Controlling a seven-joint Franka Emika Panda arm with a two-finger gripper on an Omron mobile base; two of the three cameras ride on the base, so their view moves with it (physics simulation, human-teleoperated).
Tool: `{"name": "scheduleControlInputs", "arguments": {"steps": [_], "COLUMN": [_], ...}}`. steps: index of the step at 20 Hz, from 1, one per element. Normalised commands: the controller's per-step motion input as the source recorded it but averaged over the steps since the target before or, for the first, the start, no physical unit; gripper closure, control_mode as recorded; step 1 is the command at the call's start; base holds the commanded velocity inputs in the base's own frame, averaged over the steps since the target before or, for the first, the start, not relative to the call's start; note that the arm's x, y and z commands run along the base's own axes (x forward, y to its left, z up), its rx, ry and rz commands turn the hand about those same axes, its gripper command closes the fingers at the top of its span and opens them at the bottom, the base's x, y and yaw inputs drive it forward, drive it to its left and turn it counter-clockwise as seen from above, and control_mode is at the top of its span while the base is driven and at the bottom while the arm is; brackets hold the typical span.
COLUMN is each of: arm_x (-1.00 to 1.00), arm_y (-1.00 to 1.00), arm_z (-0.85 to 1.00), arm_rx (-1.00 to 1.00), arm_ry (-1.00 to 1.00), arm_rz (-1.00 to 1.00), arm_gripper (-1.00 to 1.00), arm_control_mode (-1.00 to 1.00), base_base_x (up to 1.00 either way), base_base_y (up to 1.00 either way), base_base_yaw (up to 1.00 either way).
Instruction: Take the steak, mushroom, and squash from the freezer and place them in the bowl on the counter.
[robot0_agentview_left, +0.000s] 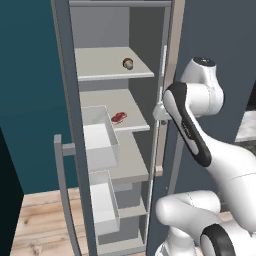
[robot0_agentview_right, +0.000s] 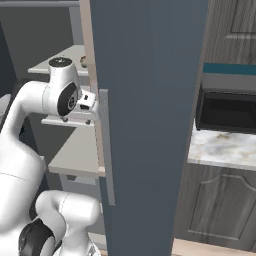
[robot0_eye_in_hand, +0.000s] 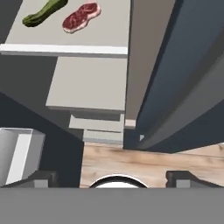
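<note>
The freezer (robot0_agentview_left: 107, 150) stands open, mushroom (robot0_agentview_left: 128, 63) on a shelf above the steak (robot0_eye_in_hand: 81, 16); squash (robot0_eye_in_hand: 45, 12) lies left of it; gripper (robot0_eye_in_hand: 111, 178) jaws released, empty.

The white arm rises from the base, bends at a dark-jointed elbow and reaches up and forward, its wrist at mid height. In the hand view the gripper (robot0_eye_in_hand: 112, 177) points down toward the floor, its two dark fingertips (robot0_eye_in_hand: 41, 178) set wide apart at the bottom with nothing between them. The hand itself is small and partly hidden in the base views.
</note>
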Motion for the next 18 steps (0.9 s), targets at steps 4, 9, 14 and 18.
{"name": "scheduleControlInputs", "arguments": {"steps": [4, 9, 14, 18], "arm_x": [-0.01, -0.01, 0.01, 0.11], "arm_y": [0.33, 0.38, 0.38, 0.03], "arm_z": [0.36, 0.52, 0.49, 0.46], "arm_rx": [0.00, 0.00, -0.02, 0.00], "arm_ry": [-0.09, -0.32, -0.24, -0.02], "arm_rz": [-0.01, -0.06, -0.06, -0.01], "arm_gripper": [-1.00, -1.00, -1.00, -1.00], "arm_control_mode": [-1.00, -1.00, -1.00, -1.00], "base_base_x": [0.00, 0.00, 0.00, 0.00], "base_base_y": [0.00, 0.00, 0.00, 0.00], "base_base_yaw": [0.00, 0.00, 0.00, 0.00]}}
